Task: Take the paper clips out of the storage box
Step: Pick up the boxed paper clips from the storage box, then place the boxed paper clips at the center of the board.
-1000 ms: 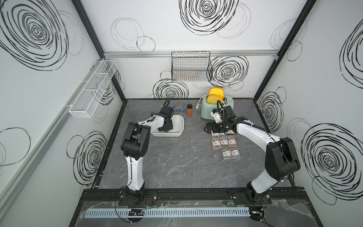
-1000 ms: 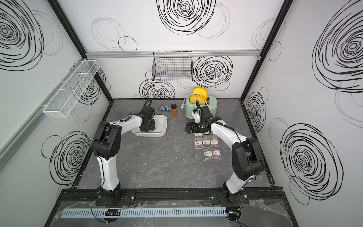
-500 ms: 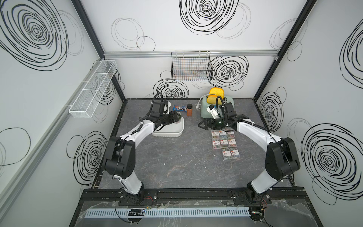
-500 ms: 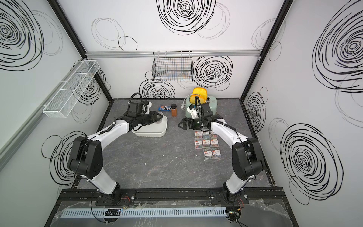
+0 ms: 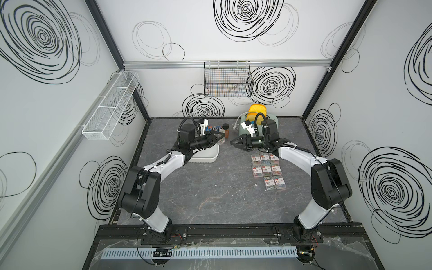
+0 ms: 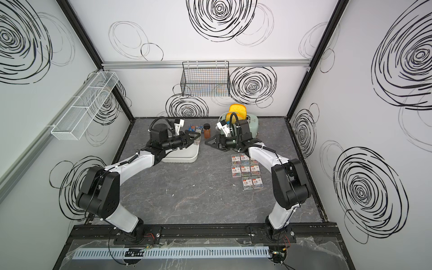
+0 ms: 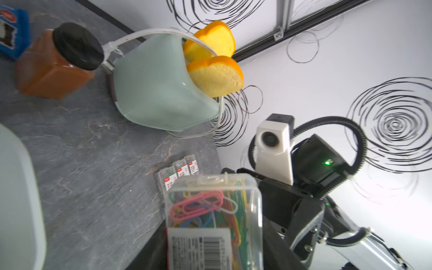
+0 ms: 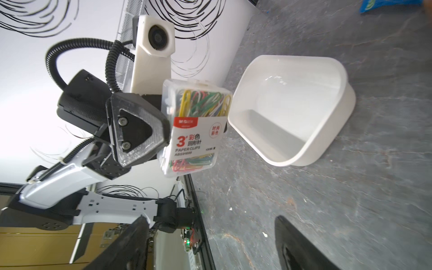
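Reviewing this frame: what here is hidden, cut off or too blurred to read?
- White plastic tub: the part under the left arm is hidden, both top views.
- Blue candy packet: cut off by the left wrist view's edge, blurred.
- Black wire basket: contents too blurred behind mesh, both top views.
- Left gripper: far finger mostly hidden behind the clear plastic paper-clip case, right wrist view.

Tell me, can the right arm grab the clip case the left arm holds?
Probably yes: the case sticks out of the left fingers in mid-air, and the open right fingers point at it with nothing between.
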Motion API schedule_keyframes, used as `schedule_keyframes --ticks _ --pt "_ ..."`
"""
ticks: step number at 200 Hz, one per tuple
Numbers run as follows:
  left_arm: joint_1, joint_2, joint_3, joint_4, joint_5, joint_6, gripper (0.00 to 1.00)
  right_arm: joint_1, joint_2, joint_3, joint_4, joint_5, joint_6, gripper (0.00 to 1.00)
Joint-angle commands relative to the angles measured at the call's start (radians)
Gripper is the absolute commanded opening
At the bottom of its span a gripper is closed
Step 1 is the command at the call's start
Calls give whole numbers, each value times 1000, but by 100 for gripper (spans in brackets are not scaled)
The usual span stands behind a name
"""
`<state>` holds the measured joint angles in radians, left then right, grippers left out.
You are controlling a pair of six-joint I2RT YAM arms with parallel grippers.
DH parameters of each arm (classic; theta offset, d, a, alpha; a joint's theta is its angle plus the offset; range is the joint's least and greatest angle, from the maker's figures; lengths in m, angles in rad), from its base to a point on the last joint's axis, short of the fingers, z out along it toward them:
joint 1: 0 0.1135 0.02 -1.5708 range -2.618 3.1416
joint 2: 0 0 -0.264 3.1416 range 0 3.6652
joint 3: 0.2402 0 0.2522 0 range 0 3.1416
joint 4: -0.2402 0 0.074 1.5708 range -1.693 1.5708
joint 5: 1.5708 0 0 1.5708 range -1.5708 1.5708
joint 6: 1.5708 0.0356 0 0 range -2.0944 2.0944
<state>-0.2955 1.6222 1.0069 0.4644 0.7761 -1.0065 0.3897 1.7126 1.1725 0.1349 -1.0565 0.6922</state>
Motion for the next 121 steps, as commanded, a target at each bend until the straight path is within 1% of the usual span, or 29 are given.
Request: schedule_keyframes --ticks 1,45,62,104,121 --pt "-17 -30 -7 209 29 -127 55 14 25 -14 229 -79 159 85" --pt "-50 -21 -1 249 25 -170 55 33 45 -9 361 -97 258 83" --pt "-60 -16 1 253 23 -175 55 39 45 -12 395 -102 283 81" --pt "-75 -4 8 263 22 -182 55 43 39 -11 414 -109 296 79" --pt "-79 -1 10 266 23 -184 55 42 40 -14 423 -108 302 73"
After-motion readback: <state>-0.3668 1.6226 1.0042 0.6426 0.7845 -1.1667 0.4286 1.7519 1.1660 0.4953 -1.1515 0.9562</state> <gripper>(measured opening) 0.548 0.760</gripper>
